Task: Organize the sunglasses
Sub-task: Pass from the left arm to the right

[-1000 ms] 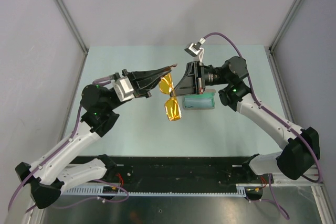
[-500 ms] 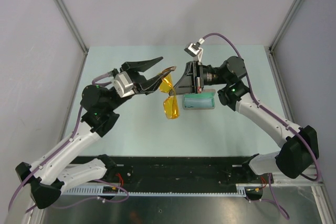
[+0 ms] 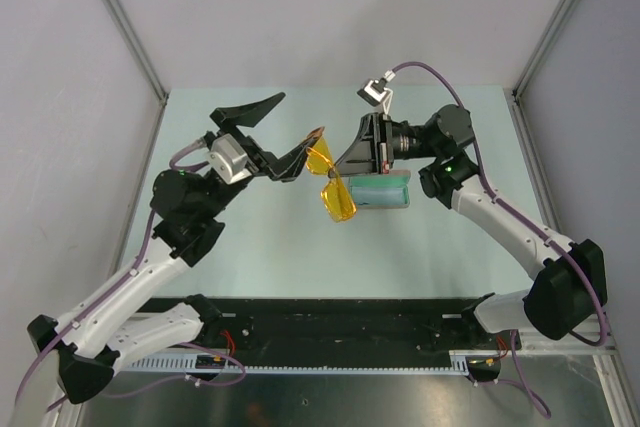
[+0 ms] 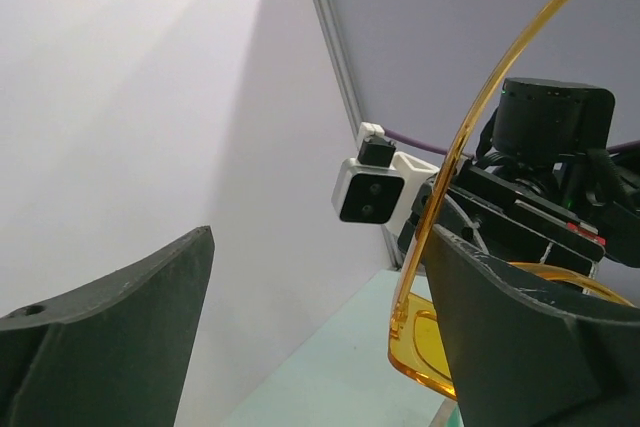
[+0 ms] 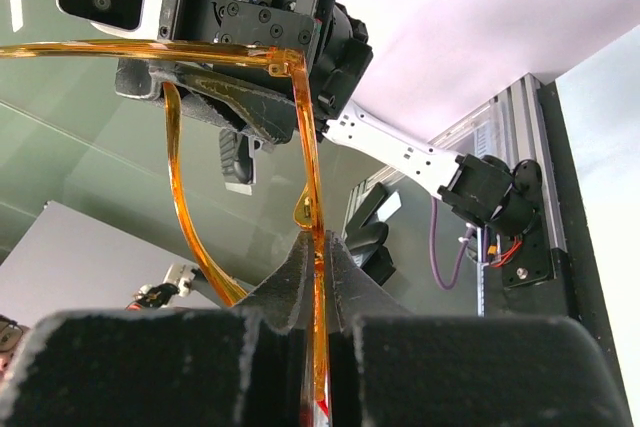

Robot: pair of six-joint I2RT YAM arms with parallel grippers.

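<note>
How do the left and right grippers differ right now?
The left gripper is wide open, clamping nothing; the right gripper is shut on the translucent orange sunglasses. The left gripper sits left of the sunglasses in the top view, the right gripper on their right. Both have black fingers and face each other.

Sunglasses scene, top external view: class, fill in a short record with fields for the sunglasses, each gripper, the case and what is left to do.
sunglasses: orange-yellow lenses, held up between the two arms
right gripper: shut on the sunglasses' frame
left gripper: wide open, holding nothing; an orange temple arm runs beside one finger, contact unclear
case: open, teal lining showing, on the table under the right gripper
left to do: sunglasses not yet in the case
</note>
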